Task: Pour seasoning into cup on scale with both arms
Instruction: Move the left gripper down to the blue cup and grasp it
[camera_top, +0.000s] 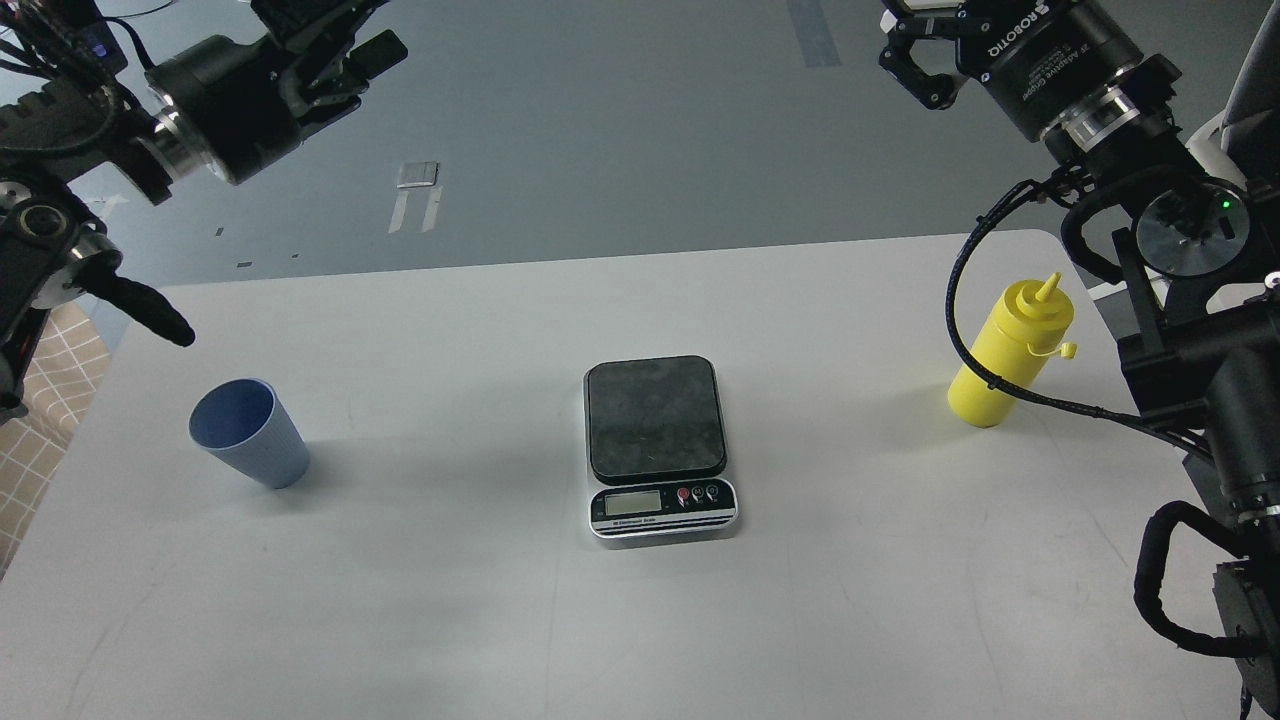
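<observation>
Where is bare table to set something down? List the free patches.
Bare: between the cup and the scale; between the scale and the yellow bottle; the whole front strip of the table. Crowded: the right edge, where the right arm's cable crosses the bottle.

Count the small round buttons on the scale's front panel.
3, in a row right of the display on the scale: red, then two lighter ones. None seems hidden.

Blue cup (248, 433) left on white table (450, 620), scale (657, 445) centre, yellow seasoning bottle (1010, 355) right; all well apart
</observation>
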